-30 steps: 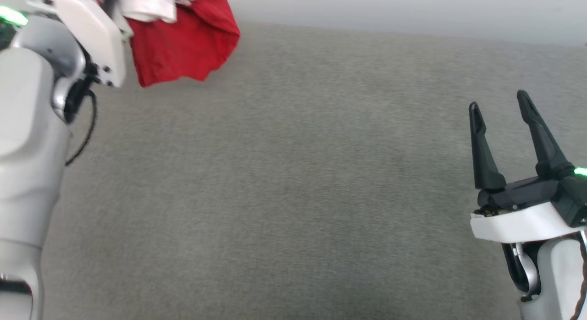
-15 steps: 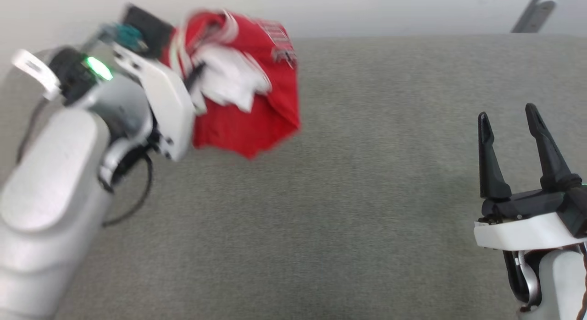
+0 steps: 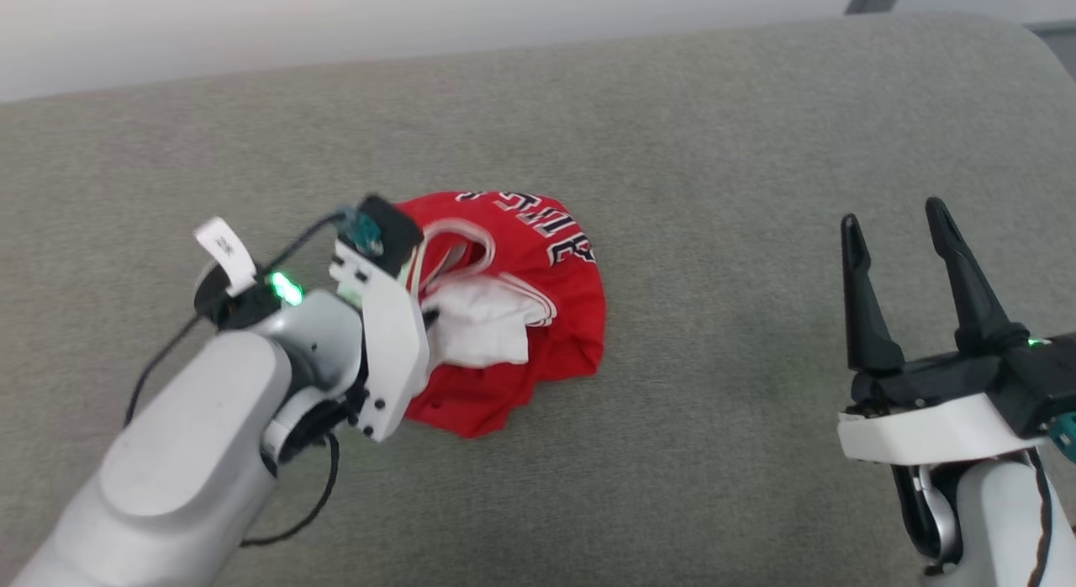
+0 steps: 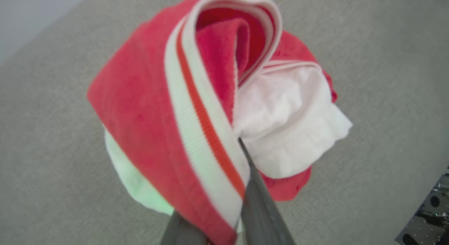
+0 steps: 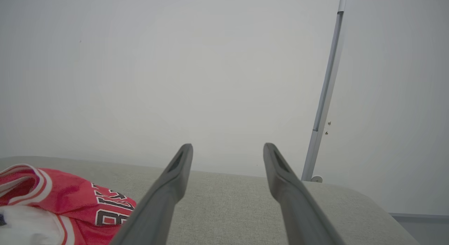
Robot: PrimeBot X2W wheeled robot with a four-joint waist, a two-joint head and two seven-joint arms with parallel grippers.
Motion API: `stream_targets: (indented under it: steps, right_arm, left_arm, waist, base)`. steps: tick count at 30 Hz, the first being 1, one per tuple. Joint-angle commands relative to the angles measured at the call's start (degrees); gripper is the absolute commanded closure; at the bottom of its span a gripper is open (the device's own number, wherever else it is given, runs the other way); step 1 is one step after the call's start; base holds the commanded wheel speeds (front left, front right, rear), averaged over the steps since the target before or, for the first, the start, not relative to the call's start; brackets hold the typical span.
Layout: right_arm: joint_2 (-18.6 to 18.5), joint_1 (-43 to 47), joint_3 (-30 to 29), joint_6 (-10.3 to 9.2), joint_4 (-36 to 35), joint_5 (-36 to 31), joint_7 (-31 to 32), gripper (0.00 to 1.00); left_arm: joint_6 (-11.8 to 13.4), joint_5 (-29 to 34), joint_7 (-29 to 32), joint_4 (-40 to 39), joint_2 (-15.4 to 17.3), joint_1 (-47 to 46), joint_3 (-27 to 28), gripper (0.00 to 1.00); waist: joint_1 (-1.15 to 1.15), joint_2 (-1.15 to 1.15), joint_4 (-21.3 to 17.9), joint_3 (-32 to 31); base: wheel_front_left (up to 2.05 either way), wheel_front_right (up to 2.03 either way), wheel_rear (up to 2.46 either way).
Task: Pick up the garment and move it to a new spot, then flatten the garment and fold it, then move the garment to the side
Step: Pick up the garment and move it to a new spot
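On grey cushion (image 3: pixel 714 150), left pincer (image 3: pixel 429 318) pinches the bunched garment (image 3: pixel 559 335); right pincer (image 3: pixel 893 215) gapes empty.

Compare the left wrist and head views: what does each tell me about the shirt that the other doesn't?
Left wrist view: close up, the left gripper is shut on the shirt at its striped trim. Head view: the shirt's place near the middle of the grey cushion, its lettering, and the open right gripper well clear of it. Both: the shirt bunched, a white sleeve showing, grey cushion around it.
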Motion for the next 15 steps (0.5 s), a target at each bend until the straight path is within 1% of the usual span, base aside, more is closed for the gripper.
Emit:
stream_targets:
  steps: [1, 4, 5, 8, 10, 11, 12, 13, 14, 15]
  right_arm:
    - [0.3, -1.0, 0.7, 0.0, 0.2, 0.1, -0.3, 0.0]
    - [0.6, -1.4, 1.5, 0.0, 0.7, -0.1, -0.3, 0.0]
    - [0.6, -1.4, 1.5, 0.0, 0.7, -0.1, -0.3, 0.0]
    - [0.7, -1.7, 2.3, 0.0, 1.4, 0.3, -0.3, 0.0]
    - [0.8, -1.8, 2.8, 0.0, 1.7, 0.5, -0.3, 0.0]
    - [0.7, -1.8, 2.9, 0.0, 1.9, 0.5, -0.3, 0.0]
    - [0.6, -1.6, 2.9, 0.0, 2.1, 0.6, -0.3, 0.0]
    - [0.6, -1.3, 2.8, 0.0, 2.3, 0.6, -0.3, 0.0]
    - [0.6, -0.8, 2.7, 0.0, 2.6, 0.7, -0.3, 0.0]
    - [0.5, -0.5, 2.5, 0.0, 2.9, 0.6, -0.3, 0.0]
  left_arm:
    - [-0.3, -0.8, 0.0, 2.2, -0.8, 1.0, -0.6, 1.0]
    - [-0.6, -0.2, 0.3, 6.7, -1.5, 1.3, -2.1, 1.0]
    - [-0.6, -0.2, 0.3, 6.7, -1.5, 1.3, -2.1, 1.0]
    - [-0.9, -0.7, 0.9, 11.2, -2.5, 1.2, -3.2, 1.0]
    - [-1.0, -1.5, -0.1, 13.1, -3.4, 0.8, -3.0, 1.0]
    - [-1.0, -1.6, -0.2, 14.0, -3.7, 0.5, -2.7, 0.72]
    - [-1.0, -1.6, -0.5, 14.5, -3.7, -0.1, -2.6, 0.57]
    - [-1.1, -2.1, -1.5, 14.5, -3.8, -0.5, -2.0, 0.21]
    - [-1.0, -3.1, -2.2, 14.5, -4.2, -0.7, -1.1, 0.0]
    - [-1.1, -3.1, -2.9, 14.3, -4.2, -1.0, -0.8, 0.0]
  waist:
    - [0.0, 0.0, -1.2, 0.8]
    - [0.0, 0.0, -1.9, 1.2]
    - [0.0, 0.0, -1.9, 1.2]
    - [0.0, 0.0, -2.3, 1.3]
    - [0.0, 0.0, -2.2, 1.2]
    - [0.0, 0.0, -2.0, 1.0]
    - [0.0, 0.0, -1.8, 0.7]
    - [0.0, 0.0, -1.5, 0.3]
    - [0.0, 0.0, -1.1, -0.1]
    - [0.0, 0.0, -0.7, -0.6]
  base:
    - [0.0, 0.0, 0.0]
    - [0.0, 0.0, 0.0]
    - [0.0, 0.0, 0.0]
    - [0.0, 0.0, 0.0]
    - [0.0, 0.0, 0.0]
    - [0.0, 0.0, 0.0]
    - [0.0, 0.0, 0.0]
    - [0.0, 0.0, 0.0]
    - [0.0, 0.0, 0.0]
    - [0.0, 0.0, 0.0]
